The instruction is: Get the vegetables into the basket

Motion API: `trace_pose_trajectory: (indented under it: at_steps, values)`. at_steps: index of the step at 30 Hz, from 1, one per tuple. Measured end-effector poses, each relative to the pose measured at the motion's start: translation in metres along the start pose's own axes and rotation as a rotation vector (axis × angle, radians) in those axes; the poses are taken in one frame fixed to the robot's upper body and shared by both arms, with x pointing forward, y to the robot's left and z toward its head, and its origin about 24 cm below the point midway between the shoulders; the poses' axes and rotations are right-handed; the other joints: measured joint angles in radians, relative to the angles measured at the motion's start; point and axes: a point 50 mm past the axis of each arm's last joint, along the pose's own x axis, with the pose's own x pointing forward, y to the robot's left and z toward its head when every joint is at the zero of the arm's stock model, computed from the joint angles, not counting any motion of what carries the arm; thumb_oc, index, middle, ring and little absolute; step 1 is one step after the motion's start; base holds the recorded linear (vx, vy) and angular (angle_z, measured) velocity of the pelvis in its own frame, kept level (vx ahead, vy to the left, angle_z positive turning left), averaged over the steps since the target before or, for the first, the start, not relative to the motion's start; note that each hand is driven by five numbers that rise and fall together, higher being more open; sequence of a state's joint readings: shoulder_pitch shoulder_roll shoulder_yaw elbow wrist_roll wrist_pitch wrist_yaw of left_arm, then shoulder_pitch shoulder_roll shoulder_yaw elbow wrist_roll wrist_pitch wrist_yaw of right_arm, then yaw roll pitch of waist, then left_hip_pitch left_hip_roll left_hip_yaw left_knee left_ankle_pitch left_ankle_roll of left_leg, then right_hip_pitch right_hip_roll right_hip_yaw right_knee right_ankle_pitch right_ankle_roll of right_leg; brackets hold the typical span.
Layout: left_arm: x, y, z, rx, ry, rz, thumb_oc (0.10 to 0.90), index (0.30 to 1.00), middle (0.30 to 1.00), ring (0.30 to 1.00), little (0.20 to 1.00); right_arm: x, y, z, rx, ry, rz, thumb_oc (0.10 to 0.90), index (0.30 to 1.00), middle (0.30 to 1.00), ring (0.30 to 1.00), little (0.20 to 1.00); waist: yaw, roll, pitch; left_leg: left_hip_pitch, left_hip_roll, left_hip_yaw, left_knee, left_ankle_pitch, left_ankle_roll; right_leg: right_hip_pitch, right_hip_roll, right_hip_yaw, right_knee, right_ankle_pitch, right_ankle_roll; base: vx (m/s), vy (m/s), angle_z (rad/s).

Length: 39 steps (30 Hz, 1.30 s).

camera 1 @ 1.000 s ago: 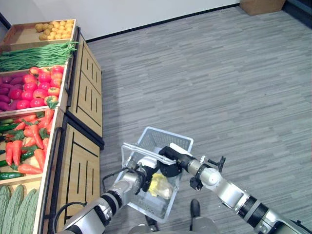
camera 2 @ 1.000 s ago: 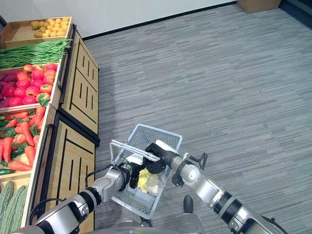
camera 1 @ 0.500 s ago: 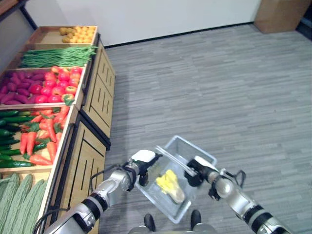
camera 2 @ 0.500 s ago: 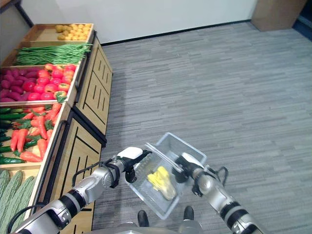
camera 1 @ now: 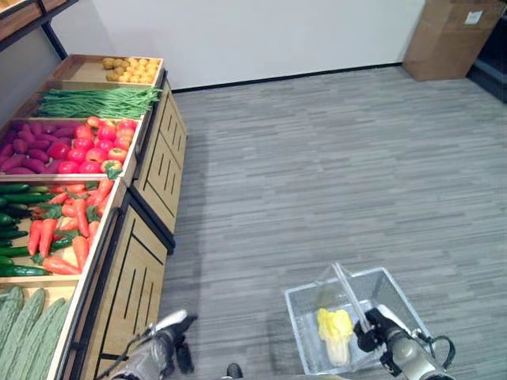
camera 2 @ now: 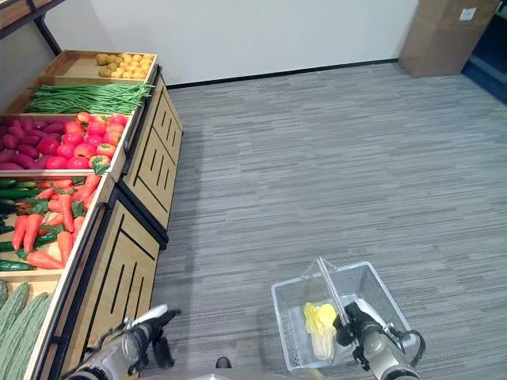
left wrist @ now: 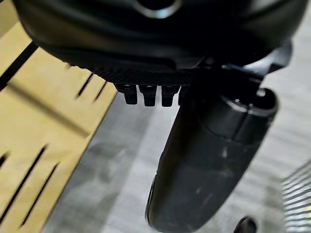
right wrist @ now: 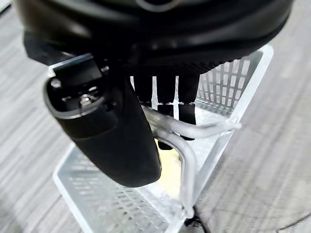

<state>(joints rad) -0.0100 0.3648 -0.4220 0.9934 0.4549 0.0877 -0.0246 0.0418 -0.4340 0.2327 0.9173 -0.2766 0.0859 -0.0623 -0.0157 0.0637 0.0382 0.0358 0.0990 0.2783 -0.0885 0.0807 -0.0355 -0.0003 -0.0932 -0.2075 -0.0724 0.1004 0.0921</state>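
A clear plastic basket [camera 1: 301, 317] hangs low at the right, over the grey floor. A yellow-green cabbage [camera 1: 334, 332] lies inside it. My right hand [camera 1: 371, 336] is shut on the basket's handle [right wrist: 194, 131], with its fingers [right wrist: 165, 97] hooked over the bar. Low at the left, my left hand [camera 1: 170, 348] hangs beside the wooden cabinet [camera 1: 131, 277], fingers relaxed and holding nothing. In the left wrist view its thumb [left wrist: 209, 145] stands over the floor next to the cabinet front.
The produce stand along the left holds trays of carrots [camera 1: 71, 229], cucumbers [camera 1: 20, 194], red tomatoes [camera 1: 87, 146], green beans [camera 1: 95, 101] and potatoes [camera 1: 131, 69]. A cardboard box [camera 1: 459, 36] stands by the far wall at the right.
The camera has shifted upward. My left hand has let go of the basket and dropped beside the cabinet. The basket now hangs from my right hand alone, further right.
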Motion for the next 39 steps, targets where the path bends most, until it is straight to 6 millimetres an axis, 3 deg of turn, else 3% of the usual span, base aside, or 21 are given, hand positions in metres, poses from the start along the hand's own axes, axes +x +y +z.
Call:
trace_pose_trajectory:
  at_steps: [2, 4, 7, 8, 21, 29, 34, 36, 37, 39]
  values:
    - [0.001, -0.024, -0.013, -0.201, 0.117, -0.02, 0.9, 1.0, 1.0, 1.0, 1.0, -0.002, 0.024, -0.018, 0.04, 0.092, 0.045, 0.4, 0.3, 0.3, 0.3, 0.3, -0.003, -0.013, -0.022, 0.0, 0.0, 0.006, 0.0, -0.005, -0.001, -0.002, 0.0, 0.003, -0.001, -0.002, 0.0, 0.0, -0.009, -0.06]
    - [0.0, -0.036, -0.017, -0.26, 0.161, -0.013, 0.9, 1.0, 1.0, 1.0, 1.0, -0.004, 0.037, -0.02, 0.072, 0.111, 0.053, 0.4, 0.3, 0.3, 0.3, 0.3, -0.002, -0.017, -0.023, -0.001, 0.0, 0.007, 0.0, -0.006, -0.001, -0.002, 0.0, 0.004, 0.0, -0.006, -0.003, 0.01, -0.003, -0.02]
    - [-0.005, -0.054, -0.029, -0.541, 0.267, 0.016, 0.9, 1.0, 1.0, 1.0, 1.0, -0.01, 0.059, -0.025, 0.155, 0.129, 0.075, 0.4, 0.3, 0.3, 0.3, 0.3, 0.0, -0.021, -0.028, 0.003, 0.0, 0.011, 0.0, -0.01, 0.001, -0.003, 0.0, 0.008, 0.001, -0.009, -0.001, 0.01, -0.003, -0.01]
    - [-0.005, -0.055, -0.03, -0.551, 0.272, 0.017, 0.9, 1.0, 1.0, 1.0, 1.0, -0.012, 0.061, -0.027, 0.159, 0.135, 0.077, 0.4, 0.3, 0.3, 0.3, 0.3, 0.001, -0.021, -0.028, 0.003, 0.0, 0.011, 0.0, -0.01, 0.001, -0.003, 0.0, 0.008, 0.001, -0.01, -0.002, 0.0, 0.0, 0.0]
    - [-0.004, -0.05, -0.024, -0.549, 0.237, 0.048, 0.9, 1.0, 1.0, 1.0, 1.0, -0.01, 0.06, -0.031, 0.164, 0.171, 0.06, 0.4, 0.3, 0.3, 0.3, 0.3, 0.002, -0.017, -0.03, 0.004, -0.009, 0.008, 0.001, -0.022, 0.002, 0.002, -0.009, 0.004, 0.005, -0.011, -0.001, 0.01, 0.042, 0.01]
    - [-0.002, -0.045, -0.019, -0.552, 0.211, 0.06, 0.9, 1.0, 1.0, 1.0, 1.0, -0.007, 0.055, -0.025, 0.168, 0.154, 0.046, 0.4, 0.3, 0.3, 0.3, 0.3, 0.002, -0.018, -0.005, -0.001, -0.04, 0.004, 0.001, -0.037, 0.018, -0.021, -0.046, 0.0, 0.054, -0.036, 0.026, 0.02, 0.129, 0.04]
    - [0.0, -0.038, -0.016, -0.55, 0.199, 0.074, 0.9, 1.0, 1.0, 1.0, 1.0, -0.003, 0.047, -0.017, 0.187, 0.138, 0.023, 0.4, 0.3, 0.3, 0.3, 0.3, 0.004, -0.046, 0.028, -0.006, -0.077, 0.012, 0.003, -0.051, 0.04, -0.078, -0.091, 0.02, 0.155, -0.082, 0.05, 0.02, 0.111, -0.04]
    - [0.001, -0.032, -0.017, -0.551, 0.197, 0.089, 0.9, 1.0, 1.0, 1.0, 1.0, 0.002, 0.039, -0.003, 0.214, 0.101, 0.003, 0.4, 0.3, 0.3, 0.3, 0.3, 0.007, -0.058, 0.06, 0.002, -0.084, 0.036, 0.001, -0.055, 0.053, -0.14, -0.108, 0.034, 0.264, -0.094, 0.052, 0.09, 0.11, -0.29]
    - [0.001, -0.023, -0.021, -0.545, 0.2, 0.112, 0.9, 1.0, 1.0, 1.0, 1.0, 0.004, 0.04, 0.005, 0.235, 0.074, 0.006, 0.4, 0.3, 0.3, 0.3, 0.3, 0.005, -0.084, 0.08, 0.012, -0.093, 0.041, 0.0, -0.07, 0.063, -0.165, -0.119, 0.033, 0.324, -0.102, 0.053, 0.25, 0.068, -0.31]
    - [0.003, -0.012, -0.021, -0.539, 0.192, 0.137, 0.9, 1.0, 1.0, 1.0, 1.0, 0.006, 0.037, 0.018, 0.256, 0.029, -0.007, 0.4, 0.3, 0.3, 0.3, 0.3, 0.002, -0.101, 0.117, 0.03, -0.092, 0.04, -0.005, -0.083, 0.078, -0.227, -0.13, 0.036, 0.438, -0.112, 0.059, 0.23, -0.003, -0.17]
